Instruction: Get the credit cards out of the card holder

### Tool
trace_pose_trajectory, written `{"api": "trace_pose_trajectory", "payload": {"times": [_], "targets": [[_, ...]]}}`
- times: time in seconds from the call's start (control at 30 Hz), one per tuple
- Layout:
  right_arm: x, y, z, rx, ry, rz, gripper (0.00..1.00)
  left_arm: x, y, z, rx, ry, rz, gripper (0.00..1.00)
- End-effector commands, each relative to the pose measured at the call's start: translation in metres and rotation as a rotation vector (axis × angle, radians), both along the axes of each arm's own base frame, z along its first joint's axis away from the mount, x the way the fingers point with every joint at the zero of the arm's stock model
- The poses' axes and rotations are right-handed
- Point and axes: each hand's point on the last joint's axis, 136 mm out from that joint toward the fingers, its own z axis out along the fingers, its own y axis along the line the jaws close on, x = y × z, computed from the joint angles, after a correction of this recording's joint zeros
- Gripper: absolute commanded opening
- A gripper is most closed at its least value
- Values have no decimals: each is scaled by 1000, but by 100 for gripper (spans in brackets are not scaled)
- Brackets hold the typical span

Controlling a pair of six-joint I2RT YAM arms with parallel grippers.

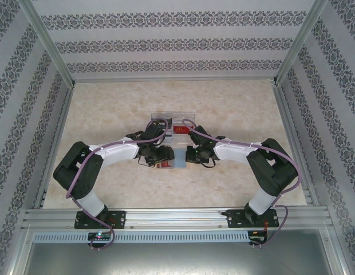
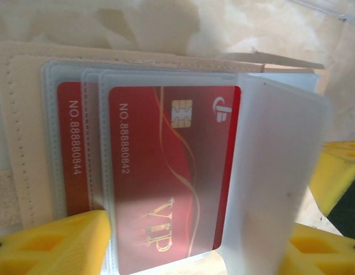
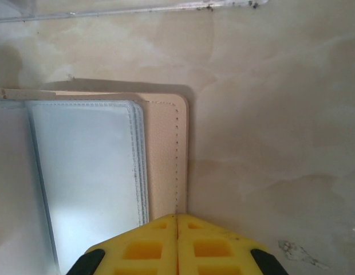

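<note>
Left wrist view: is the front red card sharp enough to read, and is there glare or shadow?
Left wrist view: the red chip card looks soft, yet its number and VIP read; a pale light band crosses its lower part. Right wrist view: the tan stitched card holder casts a shadow on the marble-patterned table; its clear plastic sleeves shine whitish.

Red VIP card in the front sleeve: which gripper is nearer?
Left. The left gripper is over the red VIP card, jaws open either side; the right gripper sits shut at the card holder's opposite tan edge.
</note>
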Motion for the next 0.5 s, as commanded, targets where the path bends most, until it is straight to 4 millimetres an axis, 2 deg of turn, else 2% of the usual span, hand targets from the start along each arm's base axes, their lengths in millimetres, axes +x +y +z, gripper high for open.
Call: {"api": "trace_pose_trajectory", "payload": {"times": [0.0, 0.07, 0.23, 0.47], "targets": [[-18, -1, -22, -36, 81, 16, 9, 2, 0, -2, -6, -5, -12, 73], [-18, -1, -22, -36, 80, 17, 9, 2, 0, 0, -8, -10, -19, 85], [-17, -1, -22, -36, 79, 16, 9, 5, -6, 7, -33, -28, -40, 99], [-17, -1, -21, -36, 78, 17, 9, 4, -13, 12, -65, -37, -68, 100]]}}
